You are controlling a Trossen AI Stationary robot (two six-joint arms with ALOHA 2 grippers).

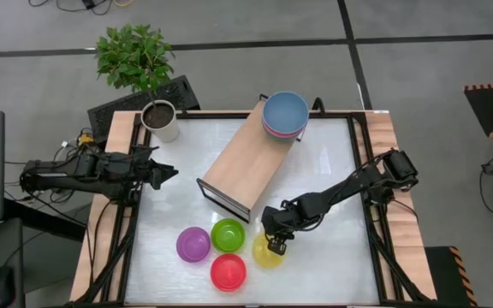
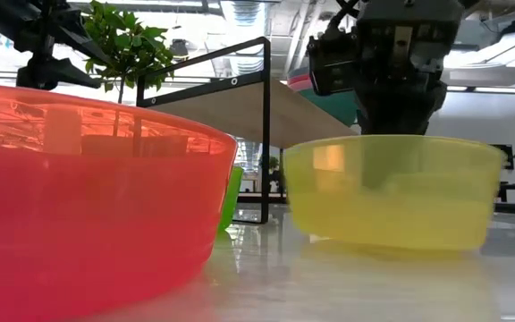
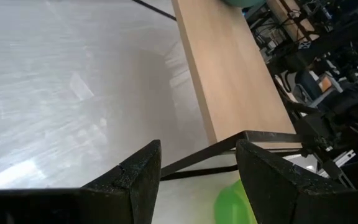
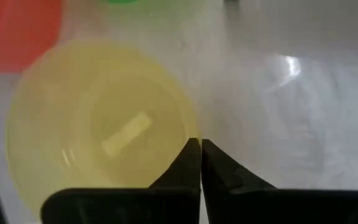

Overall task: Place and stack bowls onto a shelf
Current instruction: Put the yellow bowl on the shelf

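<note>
The yellow bowl point(image 1: 264, 254) stands on its base on the table near the front, next to the red bowl point(image 1: 228, 271), the green bowl point(image 1: 228, 233) and the purple bowl point(image 1: 193, 245). My right gripper point(image 1: 276, 246) is over the yellow bowl's right side, shut on its rim. The light-wood shelf point(image 1: 245, 162) stands slantwise mid-table. At its far end sits a stack of larger bowls point(image 1: 285, 114), a blue one on top and a pink rim showing under it. My left gripper point(image 1: 168, 174) waits open and empty at the table's left. My right gripper pinches the yellow bowl's rim point(image 4: 191, 127) between its two fingers, one inside the bowl and one outside. The inner finger point(image 2: 375, 170) shows through the wall. The fingers come from above, pointing down. The bowl stands upright with its base on the table.
A white pot with soil and a green plant point(image 1: 159, 120) stands at the far left corner. The shelf's dark metal frame point(image 2: 265, 125) rises just behind the small bowls. Bare table lies between the shelf and the right edge point(image 1: 332, 171).
</note>
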